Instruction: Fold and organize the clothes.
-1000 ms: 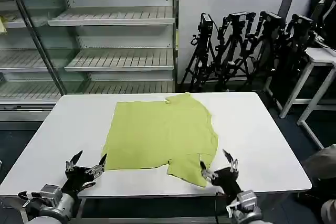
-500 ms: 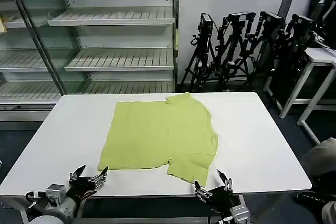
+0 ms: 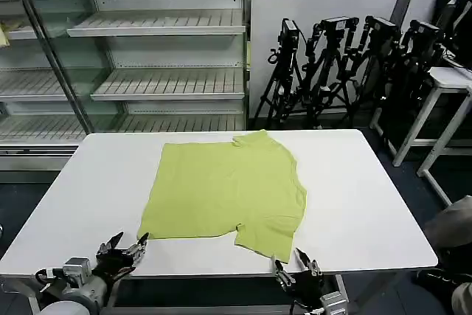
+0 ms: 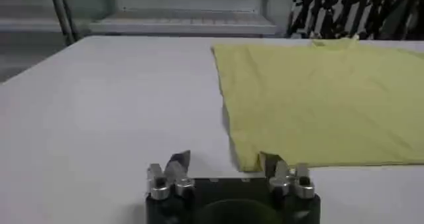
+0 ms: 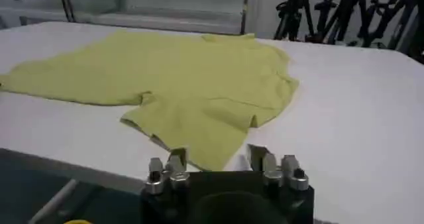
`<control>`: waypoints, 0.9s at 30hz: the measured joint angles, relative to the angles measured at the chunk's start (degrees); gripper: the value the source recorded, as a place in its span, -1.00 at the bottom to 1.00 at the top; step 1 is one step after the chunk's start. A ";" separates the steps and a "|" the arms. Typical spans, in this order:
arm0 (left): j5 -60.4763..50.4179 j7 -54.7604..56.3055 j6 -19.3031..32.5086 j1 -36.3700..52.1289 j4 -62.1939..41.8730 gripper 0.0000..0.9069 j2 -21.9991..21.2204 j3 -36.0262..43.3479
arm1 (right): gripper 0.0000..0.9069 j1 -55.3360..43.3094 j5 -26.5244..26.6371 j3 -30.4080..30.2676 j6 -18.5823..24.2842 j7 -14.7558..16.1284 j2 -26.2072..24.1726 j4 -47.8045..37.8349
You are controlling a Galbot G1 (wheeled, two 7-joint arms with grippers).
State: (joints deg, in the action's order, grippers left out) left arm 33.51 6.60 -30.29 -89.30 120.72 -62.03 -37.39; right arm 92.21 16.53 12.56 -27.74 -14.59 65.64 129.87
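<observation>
While the T-shirt lies flat mid-surface, one sleeve toward the near edge, both hands have come down to its near edge and closed on it over the last second. Left hand is parked at the near-left edge, fingers closed, holding the cloth. Right hand has dropped to the near edge by the sleeve, also closed on the cloth. Shirt position is unchanged. No fold is seen yet; a lift to start one is likely.

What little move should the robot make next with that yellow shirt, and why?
Probably lift the shirt's near edge with both grippers: it lies flat and unfolded, while the closed left gripper and closed right gripper hold it at the table's front edge.
</observation>
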 measured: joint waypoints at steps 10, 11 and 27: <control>0.18 -0.52 0.14 -0.22 0.09 -0.98 -0.33 -0.06 | -1.00 -0.71 0.55 -0.47 -0.20 -0.18 0.32 -0.22; 0.14 -0.58 0.17 -0.17 0.11 -0.98 -0.36 -0.05 | -1.00 -0.81 0.53 -0.47 -0.05 -0.13 0.35 -0.18; 0.98 -2.28 1.39 3.17 0.41 -0.98 0.98 -0.73 | -1.00 -8.80 3.35 1.86 0.15 0.96 0.64 0.79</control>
State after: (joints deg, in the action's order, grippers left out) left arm 34.49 4.33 -28.90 -86.13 121.13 -61.05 -38.12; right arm 83.41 19.88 14.42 -27.60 -13.63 66.28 130.65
